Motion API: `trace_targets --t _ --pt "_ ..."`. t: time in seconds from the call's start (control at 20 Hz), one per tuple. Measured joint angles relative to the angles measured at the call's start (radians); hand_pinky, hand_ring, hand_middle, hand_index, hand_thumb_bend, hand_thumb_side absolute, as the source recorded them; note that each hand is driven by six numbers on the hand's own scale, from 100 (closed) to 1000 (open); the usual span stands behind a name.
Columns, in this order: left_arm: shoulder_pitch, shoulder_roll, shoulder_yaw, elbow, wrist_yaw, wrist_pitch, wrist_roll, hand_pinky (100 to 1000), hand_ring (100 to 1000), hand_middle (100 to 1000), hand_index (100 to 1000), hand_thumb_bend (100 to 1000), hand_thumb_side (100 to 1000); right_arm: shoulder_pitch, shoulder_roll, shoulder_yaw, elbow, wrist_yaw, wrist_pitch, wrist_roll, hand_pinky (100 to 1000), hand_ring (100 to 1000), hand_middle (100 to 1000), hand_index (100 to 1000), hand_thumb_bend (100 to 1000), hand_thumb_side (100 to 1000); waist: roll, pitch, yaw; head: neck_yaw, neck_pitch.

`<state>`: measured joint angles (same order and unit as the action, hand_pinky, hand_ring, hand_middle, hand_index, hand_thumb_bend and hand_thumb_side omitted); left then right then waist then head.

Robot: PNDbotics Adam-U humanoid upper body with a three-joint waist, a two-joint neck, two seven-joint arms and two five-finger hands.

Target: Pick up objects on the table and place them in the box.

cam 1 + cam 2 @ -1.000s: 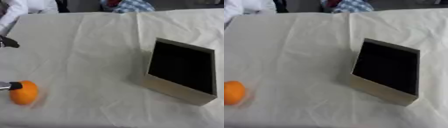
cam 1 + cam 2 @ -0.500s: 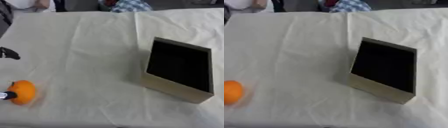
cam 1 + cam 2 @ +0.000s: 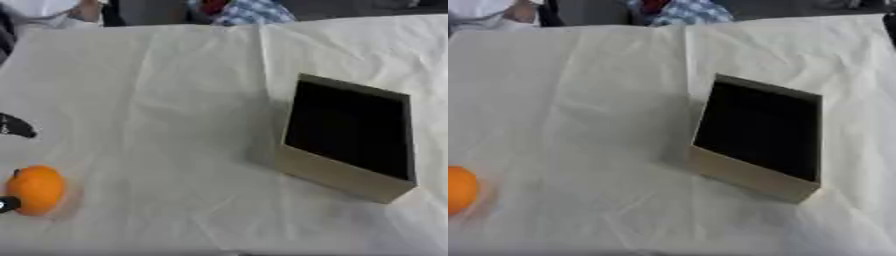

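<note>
Resting on the table's white cloth (image 3: pixel 175 100): orange (image 3: pixel 35 189), box (image 3: pixel 350 137). Left hand (image 3: pixel 16 126) edges only the left-eye view; fingers' state unclear.

Your desk (image 3: pixel 157 90) is covered by a cream-white cloth (image 3: pixel 588 100) that reaches every edge but the top of both eye views. You see creases running across it, with one long fold line (image 3: pixel 262 65) going from the far edge toward the middle and smaller wrinkles gathered near the front edge. Beyond the far edge you have a dark background, a patch of blue-and-white checked fabric (image 3: pixel 249 11) and some white fabric (image 3: pixel 479 10) at the far left corner.
</note>
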<state>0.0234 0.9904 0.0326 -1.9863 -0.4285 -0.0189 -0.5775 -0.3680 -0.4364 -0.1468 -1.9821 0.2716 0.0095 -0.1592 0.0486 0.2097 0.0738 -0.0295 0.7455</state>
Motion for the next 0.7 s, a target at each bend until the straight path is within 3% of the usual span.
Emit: trace_targets --t 0.4,0.45,0.7 --pt "0.021 0.004 -0.037 0.000 -0.068 0.035 -0.014 859 897 862 876 377 100 0.007 0.001 0.000 0.000 0.000 0.000 0.000 608 684 555 803 100 796 0.000 0.001 -0.006 -0.005 0.000" --pt "0.022 0.004 -0.041 0.000 -0.074 0.042 -0.015 840 887 856 869 312 100 0.007 0.001 0.000 0.000 -0.001 0.000 -0.001 608 684 555 803 100 796 0.000 0.002 -0.006 -0.005 0.000" --pt "0.024 0.004 -0.049 0.000 -0.104 0.075 0.010 829 886 852 863 201 100 0.007 0.003 0.000 0.000 -0.001 0.001 -0.002 607 684 555 803 100 796 -0.001 0.005 -0.010 -0.005 0.000"
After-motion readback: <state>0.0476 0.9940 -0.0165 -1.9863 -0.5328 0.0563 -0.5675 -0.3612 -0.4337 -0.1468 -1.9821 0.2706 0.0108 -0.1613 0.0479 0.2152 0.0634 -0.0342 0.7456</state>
